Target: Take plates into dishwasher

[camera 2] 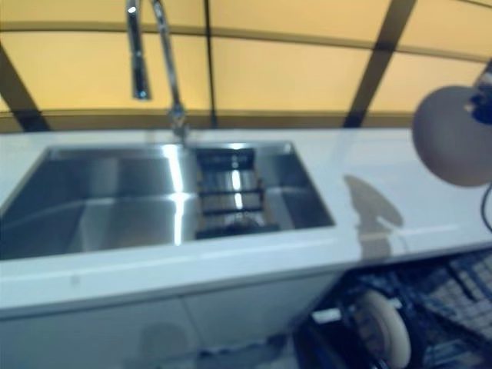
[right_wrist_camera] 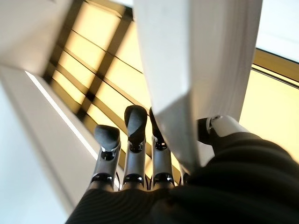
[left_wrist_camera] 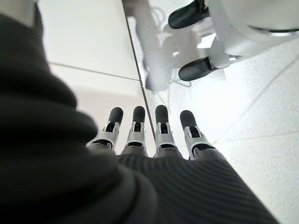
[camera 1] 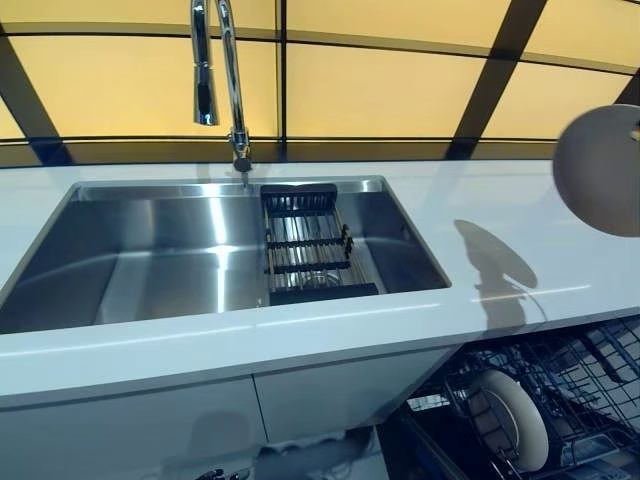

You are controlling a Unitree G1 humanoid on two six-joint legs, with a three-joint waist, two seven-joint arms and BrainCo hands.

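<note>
I had right hand point(right_wrist_camera: 140, 154) clamped on plate point(camera 1: 600, 170) rim above counter point(camera 1: 520, 250) | left hand point(left_wrist_camera: 149, 135) slack, empty | plate judged stiff, slick, breakable; edge grip best for dishwasher rack point(camera 1: 590, 385)

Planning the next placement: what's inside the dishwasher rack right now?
One pale plate stands on edge in the dark wire dishwasher rack. The countertop and the picture's edge hide the rest of the rack.

steel sink point(camera 1: 160, 265) (black rack point(camera 1: 308, 245) inside), faucet point(camera 1: 232, 80)
</note>
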